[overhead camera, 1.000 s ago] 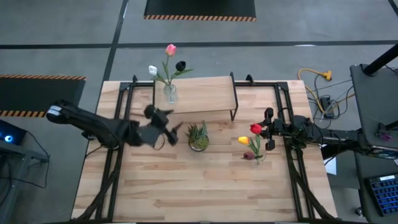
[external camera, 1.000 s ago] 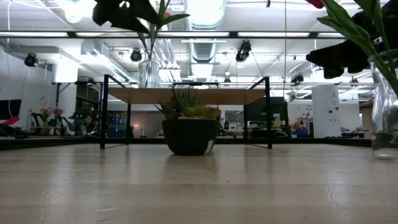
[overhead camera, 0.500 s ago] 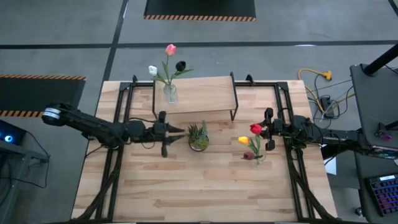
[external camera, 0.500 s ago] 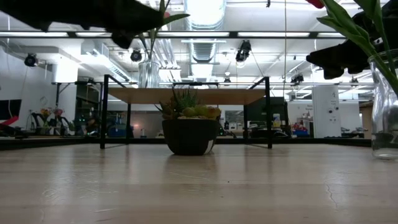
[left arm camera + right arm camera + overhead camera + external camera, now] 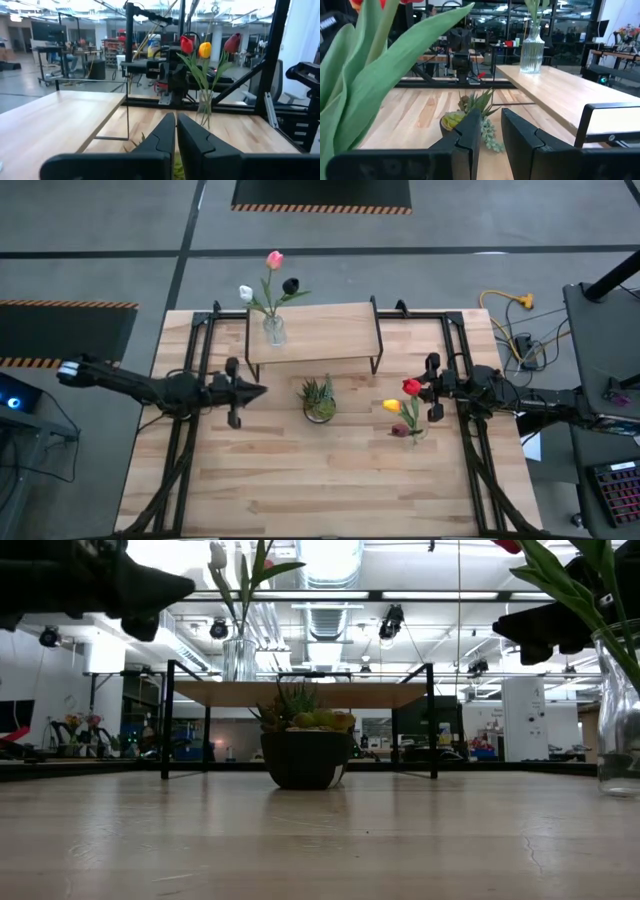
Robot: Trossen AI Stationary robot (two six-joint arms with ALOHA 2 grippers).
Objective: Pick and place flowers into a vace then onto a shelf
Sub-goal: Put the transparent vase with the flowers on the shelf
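Retracting left end effector (image 5: 262,390) shut, away from shelf (image 5: 320,330)

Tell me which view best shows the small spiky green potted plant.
The low view: the small spiky green potted plant sits centred, dark pot fully visible. The high view shows its top; the right wrist view partly; the left wrist view barely.

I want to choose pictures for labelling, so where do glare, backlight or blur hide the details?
Low view: bright ceiling lights behind leave the potted plant and left gripper as dark silhouettes. Left wrist view: glare washes out the upper right, behind the tulips. Right wrist view: the nearby green leaf is out of focus. High view: evenly lit, shelf clear.
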